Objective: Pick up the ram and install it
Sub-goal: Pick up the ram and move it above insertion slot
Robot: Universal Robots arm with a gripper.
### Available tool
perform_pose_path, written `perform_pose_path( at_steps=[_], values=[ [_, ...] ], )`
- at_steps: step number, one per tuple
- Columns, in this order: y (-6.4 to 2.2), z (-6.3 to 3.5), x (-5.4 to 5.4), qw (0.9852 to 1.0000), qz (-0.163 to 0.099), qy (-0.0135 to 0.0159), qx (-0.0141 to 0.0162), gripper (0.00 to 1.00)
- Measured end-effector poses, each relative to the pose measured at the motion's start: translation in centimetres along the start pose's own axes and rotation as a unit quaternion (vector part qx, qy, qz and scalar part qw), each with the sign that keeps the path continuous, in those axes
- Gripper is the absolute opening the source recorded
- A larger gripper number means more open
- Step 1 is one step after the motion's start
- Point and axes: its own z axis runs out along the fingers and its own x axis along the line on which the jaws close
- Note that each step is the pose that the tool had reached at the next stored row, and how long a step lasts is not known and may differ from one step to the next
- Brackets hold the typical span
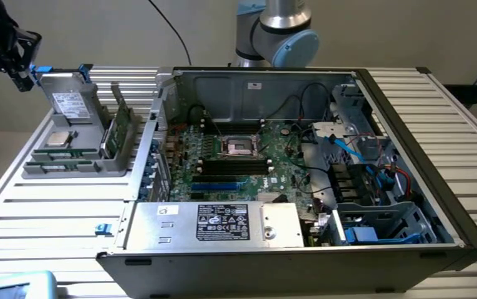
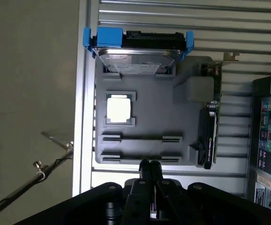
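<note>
The ram [image 1: 58,166] seems to be the thin green stick standing on edge in a slot at the end of the grey tray [image 2: 158,108] nearest the gripper [image 2: 149,165], whose fingers are clenched together on nothing. The tray sits along an edge of the slatted metal table [image 1: 47,212], beside an open computer case [image 1: 247,93], with a beige wall behind. The tray also holds a silver drive [image 2: 137,58] with blue tabs, a square processor chip [image 2: 119,108] and a green card [image 2: 211,136].
</note>
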Motion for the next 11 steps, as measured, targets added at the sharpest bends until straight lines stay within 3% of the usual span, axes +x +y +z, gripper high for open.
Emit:
perform_pose_path(
  at_steps=[5, 11],
  values=[
    [0.00, 0.00, 0.00, 0.9989, -0.046, 0.0017, -0.0006, 0.11],
    [0.00, 0.01, 0.00, 0.9950, -0.100, 0.0038, -0.0013, 0.11]
  ],
)
